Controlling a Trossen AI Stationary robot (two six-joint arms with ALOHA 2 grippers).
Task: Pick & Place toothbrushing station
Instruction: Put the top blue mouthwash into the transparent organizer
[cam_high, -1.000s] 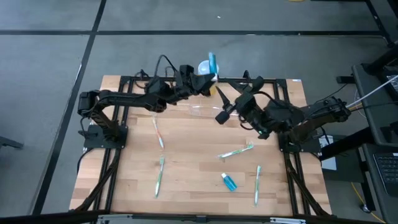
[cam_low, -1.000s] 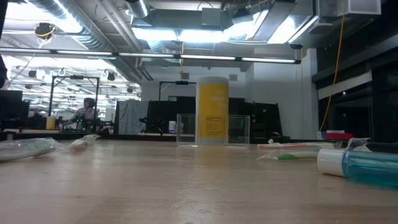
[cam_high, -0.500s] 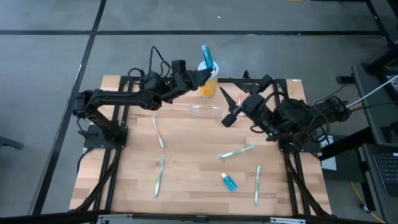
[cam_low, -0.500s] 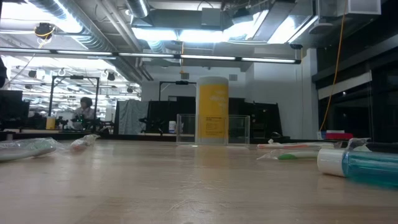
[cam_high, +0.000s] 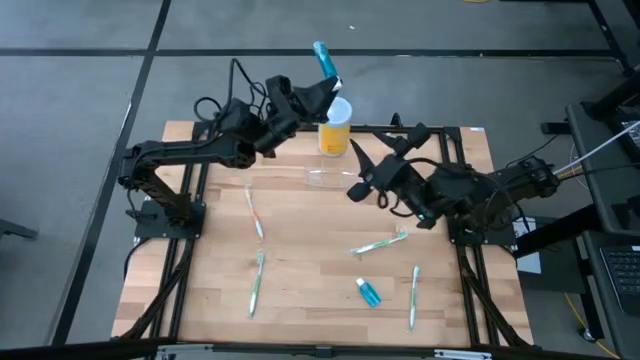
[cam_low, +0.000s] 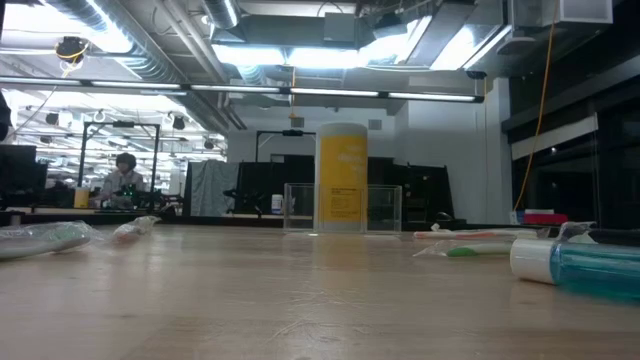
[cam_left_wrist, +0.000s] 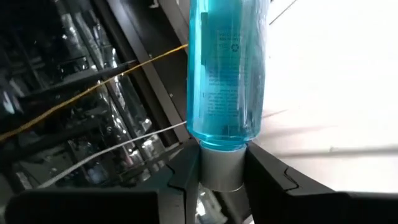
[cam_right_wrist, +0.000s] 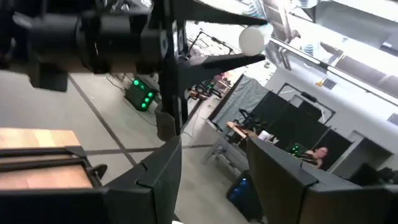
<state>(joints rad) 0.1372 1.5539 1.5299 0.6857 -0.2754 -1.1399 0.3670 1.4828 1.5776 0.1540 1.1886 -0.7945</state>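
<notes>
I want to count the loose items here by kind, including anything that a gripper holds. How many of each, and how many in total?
toothbrushes: 5
blue bottles: 2, one lying flat, one held in the left gripper
yellow container: 1
clear holder: 1
Total: 9
</notes>
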